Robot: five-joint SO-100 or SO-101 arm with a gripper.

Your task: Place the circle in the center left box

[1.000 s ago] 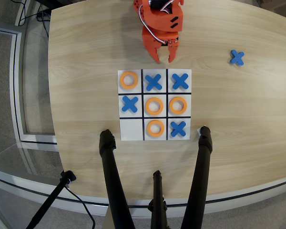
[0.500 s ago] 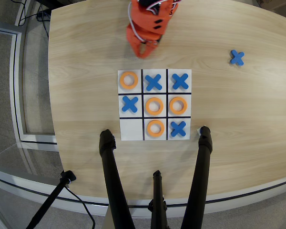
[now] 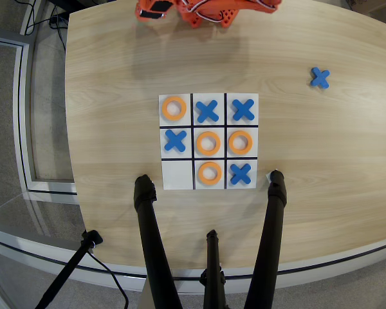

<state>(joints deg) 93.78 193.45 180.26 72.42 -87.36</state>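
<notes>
The 3x3 board [image 3: 177, 182] lies mid-table in the overhead view. An orange ring [image 3: 240, 142] lies flat inside the right end cell [image 3: 254, 154] of the middle row, with nothing touching it. Three like rings lie in the top left cell [image 3: 174, 108], the middle cell [image 3: 208, 143] and the bottom middle cell [image 3: 209, 173]. The left end cell of the middle row holds a blue X [image 3: 175, 140]. The orange arm [image 3: 206, 9] is drawn back at the table's far edge, well away from the board. Its gripper end [image 3: 156, 11] is cut off by the frame, so the jaws cannot be read.
Blue X pieces fill the top middle [image 3: 207, 111], top right [image 3: 243, 109] and bottom right [image 3: 240, 173] cells. The bottom left cell is blank. A loose blue X [image 3: 320, 78] lies on the table at the right. Black tripod legs [image 3: 145, 193] [image 3: 276, 187] rest by the board's near edge.
</notes>
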